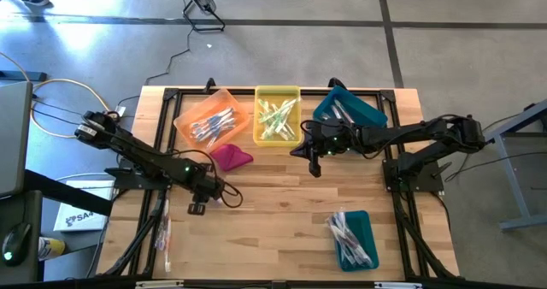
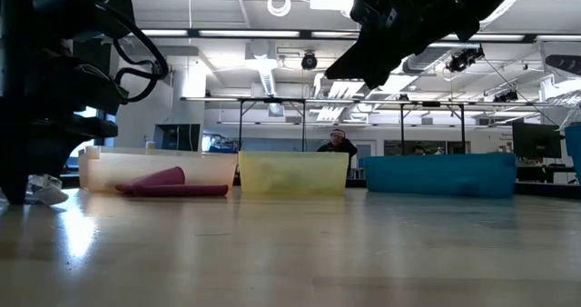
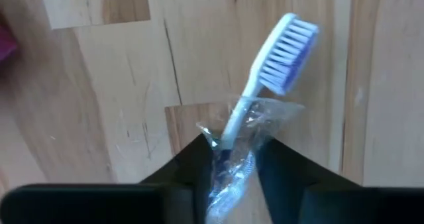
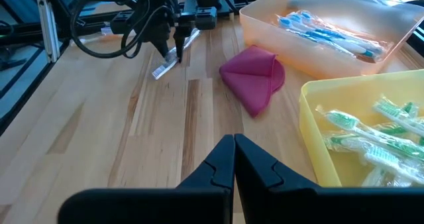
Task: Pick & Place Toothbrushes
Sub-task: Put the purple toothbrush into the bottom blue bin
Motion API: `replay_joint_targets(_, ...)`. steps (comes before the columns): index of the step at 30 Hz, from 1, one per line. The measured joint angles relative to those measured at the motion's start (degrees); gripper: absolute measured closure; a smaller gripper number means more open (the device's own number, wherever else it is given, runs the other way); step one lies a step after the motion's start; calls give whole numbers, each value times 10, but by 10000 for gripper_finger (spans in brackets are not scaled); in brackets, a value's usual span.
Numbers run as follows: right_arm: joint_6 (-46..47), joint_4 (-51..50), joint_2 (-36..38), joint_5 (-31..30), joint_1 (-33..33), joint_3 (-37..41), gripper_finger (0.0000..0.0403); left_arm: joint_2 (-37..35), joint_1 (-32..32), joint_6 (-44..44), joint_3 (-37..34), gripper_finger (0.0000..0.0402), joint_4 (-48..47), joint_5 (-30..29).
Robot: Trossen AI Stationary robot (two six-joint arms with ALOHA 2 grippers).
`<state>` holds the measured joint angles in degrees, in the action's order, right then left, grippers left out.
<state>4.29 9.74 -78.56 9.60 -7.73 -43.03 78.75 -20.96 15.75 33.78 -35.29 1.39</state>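
Fingers of the left gripper [image 3: 232,177] are closing, seemingly, around a white blue-bristled plastic-wrapped toothbrush [image 3: 275,58] lying on the wooden table [image 1: 282,203], near the magenta cloth lump [image 1: 231,157]. Right gripper [image 4: 234,159] is hovering clenched, nearer the lump.

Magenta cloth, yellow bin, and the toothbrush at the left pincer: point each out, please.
magenta cloth [image 4: 255,78], right wrist view, middle of its folded top.
yellow bin [image 1: 277,91], high view, far rim.
toothbrush [image 3: 286,46], left wrist view, bristle head, above its clear wrapper.

Overhead, table-level, two wrist views
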Motion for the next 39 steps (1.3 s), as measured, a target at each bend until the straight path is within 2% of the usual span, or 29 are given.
replay_joint_targets(5, 0, 0, 0, 0, 0, 0, 401, 0, 0, 11, 0, 350, 5, 6)
replay_joint_targets(10, 0, 0, 0, 0, 0, 0, 401, 3, 0, 11, 16, 388, 7, 25)
replay_joint_targets(14, 0, 0, 0, 0, 0, 0, 401, 4, -1, 7, 44, 397, 25, 60)
replay_joint_targets(20, 0, -2, 3, 0, 0, 0, 401, 4, 15, -17, 87, 401, 18, 67)
replay_joint_targets(26, 0, -5, 10, 11, 7, 0, 401, 3, 80, -83, 140, 401, -28, 70)
replay_joint_targets(32, 0, -19, 28, 13, 23, 0, 401, 3, 177, -179, 210, 401, -75, 76)
replay_joint_targets(36, 0, -49, 57, 16, 30, 0, 400, 3, 251, -238, 263, 401, -102, 100)
replay_joint_targets(39, 0, -63, 79, 29, 34, 0, 401, 3, 313, -270, 302, 401, -103, 143)
